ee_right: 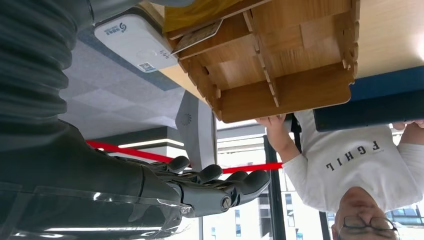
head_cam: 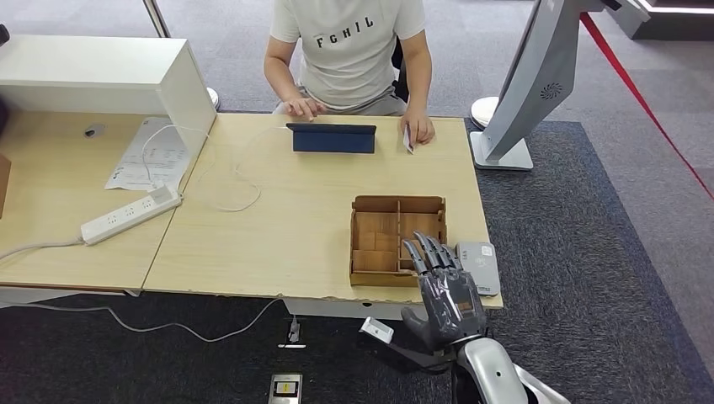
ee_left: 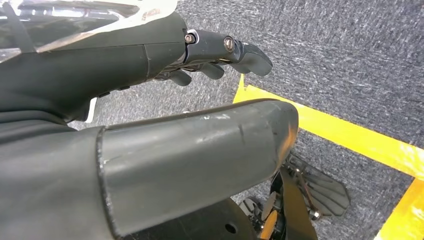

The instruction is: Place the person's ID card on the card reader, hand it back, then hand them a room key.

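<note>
Head view: right hand (head_cam: 444,290) was raised at the near edge of the tabletop (head_cam: 278,227), fingers straight and spread, nothing in it, fingertips over the near right corner of the wooden divider box (head_cam: 397,240). White card reader (head_cam: 478,266) lay just right of the box, touching the hand's outline. Across the tabletop a person (head_cam: 349,50) in a white T-shirt sat w/ one hand (head_cam: 418,129) holding a small white card (head_cam: 407,139), prob. the ID card, upright on the far edge; the other hand near a dark blue tablet (head_cam: 333,138). Power strip (head_cam: 130,215) w/ white cable and papers (head_cam: 151,153) lay to the left. Left wrist view: left hand (ee_left: 220,52) hung over grey carpet (ee_left: 350,60) w/ yellow tape lines (ee_left: 350,135); fingers open, nearly straight, holding nothing visible. Right wrist view: right hand's fingers (ee_right: 220,182) were apart and empty, below the wooden box (ee_right: 280,55); a card (ee_right: 197,36) rested in one compartment, next to the reader (ee_right: 135,42). Person's hand (ee_right: 272,122) sat beyond the box by the tablet (ee_right: 370,107).
</note>
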`<state>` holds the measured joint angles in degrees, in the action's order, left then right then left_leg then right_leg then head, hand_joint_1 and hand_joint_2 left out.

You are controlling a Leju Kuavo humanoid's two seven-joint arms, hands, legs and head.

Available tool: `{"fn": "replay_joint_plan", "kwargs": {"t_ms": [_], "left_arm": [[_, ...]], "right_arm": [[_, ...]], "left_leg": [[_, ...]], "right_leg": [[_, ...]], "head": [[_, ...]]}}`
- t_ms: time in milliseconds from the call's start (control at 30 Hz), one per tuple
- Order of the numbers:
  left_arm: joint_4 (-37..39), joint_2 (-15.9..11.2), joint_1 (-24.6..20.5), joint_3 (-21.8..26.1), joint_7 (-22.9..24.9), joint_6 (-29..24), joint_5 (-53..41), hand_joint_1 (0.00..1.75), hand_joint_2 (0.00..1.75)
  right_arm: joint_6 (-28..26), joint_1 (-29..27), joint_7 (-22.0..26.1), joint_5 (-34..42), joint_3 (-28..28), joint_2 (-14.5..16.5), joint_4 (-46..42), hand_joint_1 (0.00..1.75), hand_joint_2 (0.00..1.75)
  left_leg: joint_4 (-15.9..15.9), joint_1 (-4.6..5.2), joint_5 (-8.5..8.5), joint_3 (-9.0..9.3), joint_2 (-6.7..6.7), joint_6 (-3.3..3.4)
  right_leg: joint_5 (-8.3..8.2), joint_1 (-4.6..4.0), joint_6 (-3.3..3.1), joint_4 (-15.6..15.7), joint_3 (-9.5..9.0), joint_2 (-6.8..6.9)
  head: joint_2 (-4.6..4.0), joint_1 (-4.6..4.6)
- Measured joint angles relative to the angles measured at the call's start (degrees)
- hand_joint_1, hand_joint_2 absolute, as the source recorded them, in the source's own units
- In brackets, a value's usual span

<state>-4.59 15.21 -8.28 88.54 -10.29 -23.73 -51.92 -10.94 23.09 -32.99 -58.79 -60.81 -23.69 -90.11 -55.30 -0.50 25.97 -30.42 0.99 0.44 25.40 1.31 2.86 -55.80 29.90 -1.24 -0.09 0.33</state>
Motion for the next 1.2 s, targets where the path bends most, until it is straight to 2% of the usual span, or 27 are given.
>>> {"fn": "replay_joint_plan", "kwargs": {"t_ms": [367,500,800,1200], "left_arm": [[0.0,0.0,-0.01,0.0,0.21,-0.15,0.0,0.0,0.0],[0.0,0.0,-0.03,0.0,0.45,-0.55,-0.05,0.0,0.0],[0.0,0.0,-0.08,0.0,0.66,-0.65,-0.16,0.0,0.0],[0.0,0.0,-0.09,0.0,1.03,-1.1,-0.19,0.0,0.0]], "right_arm": [[1.43,0.6,1.22,1.13,-0.44,1.53,0.55,0.0,1.75],[2.03,1.59,1.46,-0.75,-1.23,2.53,1.48,0.0,1.75],[4.61,3.44,1.77,-0.93,-3.1,4.97,5.63,0.0,1.75],[4.99,4.84,1.79,0.99,-4.26,7.02,11.44,0.0,1.75]], "left_leg": [[0.0,0.0,0.0,0.0,0.0,0.0],[0.0,0.0,0.0,0.0,0.0,0.0],[0.0,0.0,0.0,-0.01,0.0,0.0],[0.0,0.0,0.0,-0.01,0.0,0.0]], "right_leg": [[0.0,0.0,0.0,-0.01,-0.02,0.0],[0.0,0.0,0.0,-0.01,-0.02,0.0],[0.0,0.0,0.0,-0.01,-0.02,0.01],[0.0,0.0,0.0,-0.01,-0.02,0.01]], "head": [[0.0,0.01],[0.0,0.0],[0.0,0.01],[0.0,0.0]]}}
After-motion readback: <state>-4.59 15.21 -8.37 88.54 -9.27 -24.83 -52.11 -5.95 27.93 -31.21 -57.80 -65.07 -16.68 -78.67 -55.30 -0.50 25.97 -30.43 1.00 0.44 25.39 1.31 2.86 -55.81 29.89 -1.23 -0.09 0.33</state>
